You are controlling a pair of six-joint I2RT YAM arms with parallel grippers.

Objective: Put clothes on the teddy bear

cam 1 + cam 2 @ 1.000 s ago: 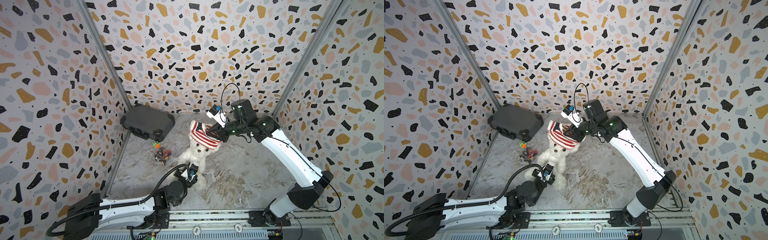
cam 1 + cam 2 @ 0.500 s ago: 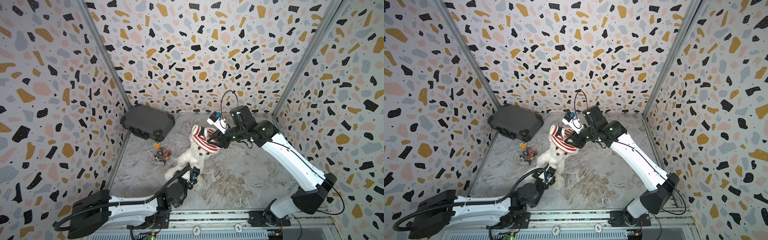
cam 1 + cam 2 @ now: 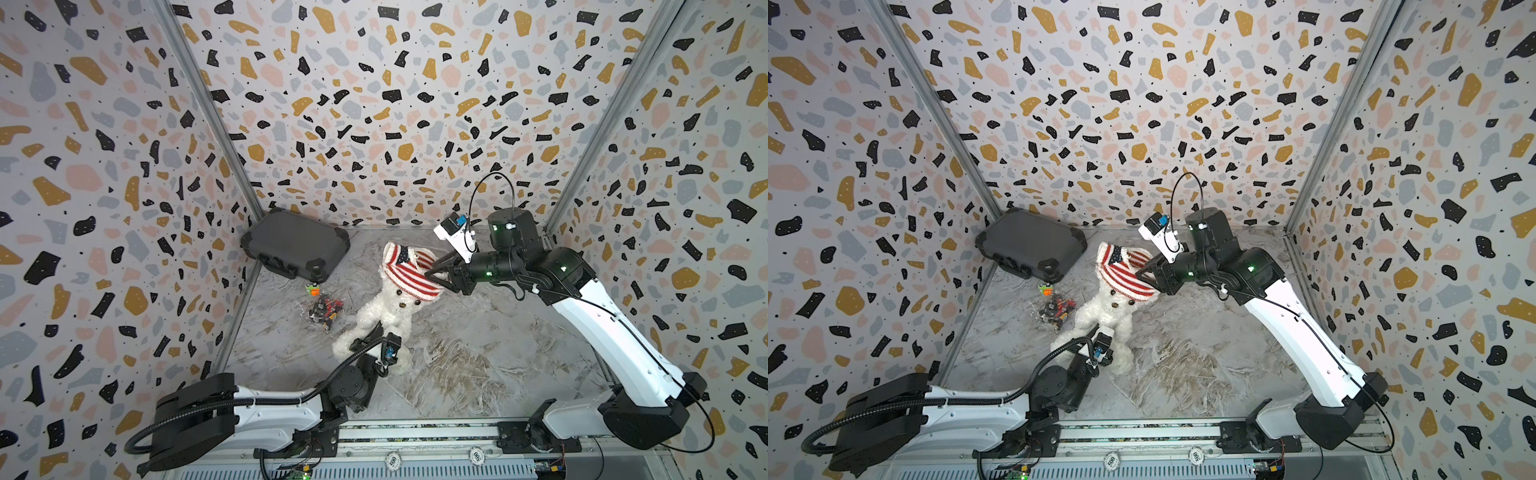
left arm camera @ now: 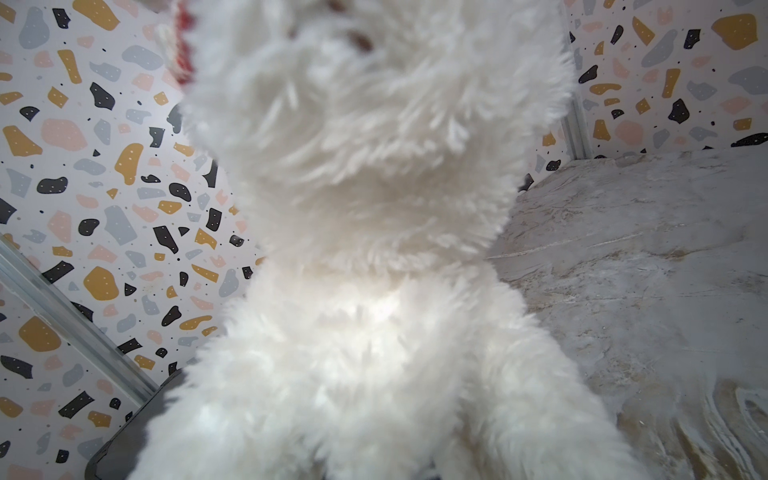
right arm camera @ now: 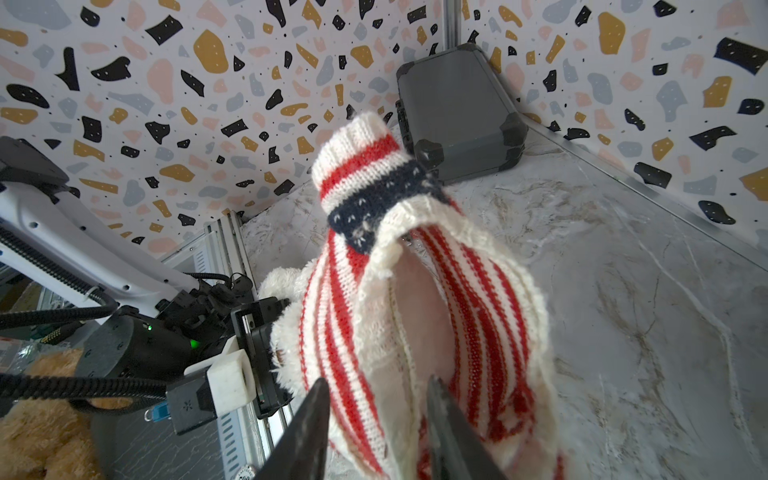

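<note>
Marble bench (image 3: 478, 332) carries a dark case (image 3: 291, 249) in its far left corner. The teddy bear (image 3: 386, 316) is mid-bench, head toward the back wall, with a striped sweater (image 3: 409, 274) over its head. The left tool (image 3: 378, 336) is closed on fur at the bear's lower body. The right tool (image 3: 430, 271) has its fingers apart, straddling the sweater's hem.

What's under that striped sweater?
The head of the bear: the sweater sits on it like a cap. Eyes and nose show below the hem; the ears and crown are covered.
</note>
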